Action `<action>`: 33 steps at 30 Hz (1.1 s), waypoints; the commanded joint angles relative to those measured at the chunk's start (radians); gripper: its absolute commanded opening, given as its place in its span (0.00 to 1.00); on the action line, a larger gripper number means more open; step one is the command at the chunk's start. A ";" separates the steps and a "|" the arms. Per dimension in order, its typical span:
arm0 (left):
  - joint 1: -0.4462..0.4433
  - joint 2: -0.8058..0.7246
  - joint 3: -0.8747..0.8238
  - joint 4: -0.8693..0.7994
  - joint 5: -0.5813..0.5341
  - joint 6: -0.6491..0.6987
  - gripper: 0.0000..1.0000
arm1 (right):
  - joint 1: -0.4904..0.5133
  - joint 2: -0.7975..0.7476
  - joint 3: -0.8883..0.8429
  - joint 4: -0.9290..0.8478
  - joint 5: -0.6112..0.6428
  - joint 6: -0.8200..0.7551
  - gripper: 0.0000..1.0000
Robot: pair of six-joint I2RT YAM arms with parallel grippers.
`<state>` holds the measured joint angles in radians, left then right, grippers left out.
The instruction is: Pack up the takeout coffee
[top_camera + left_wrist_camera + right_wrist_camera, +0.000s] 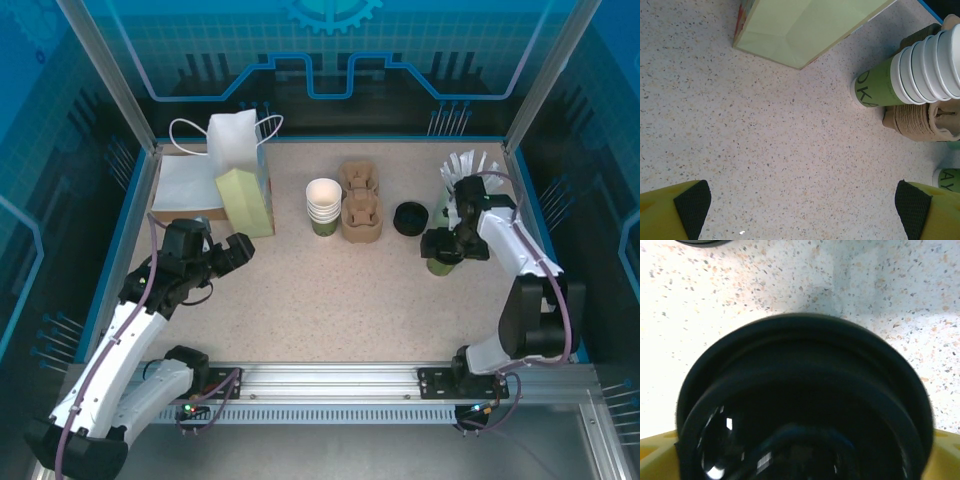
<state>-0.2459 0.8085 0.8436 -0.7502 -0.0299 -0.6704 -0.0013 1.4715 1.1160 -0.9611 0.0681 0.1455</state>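
Cup stack (pixel 323 205) just left of the pulp carriers (pixel 361 207) mid-table, lids (pixel 410 218) to their right, straw cup (pixel 462 172) behind the lids, takeout coffee (pixel 440 266) in front of them, paper bag (pixel 237 140) back left.

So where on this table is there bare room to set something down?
The broad front half of the table is bare, between the left gripper and the right gripper, in front of the cup stack. The back row is crowded: white and green paper bag, pulp carriers, black lid, straws.
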 commanded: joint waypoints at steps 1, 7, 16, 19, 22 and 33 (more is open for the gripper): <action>0.008 0.008 0.025 0.024 0.013 0.025 0.98 | -0.017 -0.079 -0.019 -0.045 -0.035 0.019 1.00; 0.008 0.014 0.040 0.028 0.021 0.023 0.99 | -0.012 -0.188 0.035 -0.120 -0.023 0.025 1.00; 0.028 0.043 0.215 -0.019 0.011 0.060 0.99 | 0.127 -0.234 0.280 -0.174 -0.092 0.059 0.91; 0.065 0.110 0.365 -0.087 0.035 0.113 0.99 | 0.211 -0.219 0.328 -0.158 -0.130 0.099 0.88; 0.120 0.216 0.548 -0.178 0.054 0.170 0.99 | 0.307 -0.185 0.354 -0.144 -0.126 0.128 0.87; 0.258 0.685 0.992 -0.337 0.000 0.360 0.84 | 0.424 -0.109 0.327 -0.129 -0.069 0.155 0.87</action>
<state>-0.0010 1.4155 1.7901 -1.0050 0.0013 -0.3836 0.4088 1.3750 1.4506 -1.0882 -0.0216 0.2810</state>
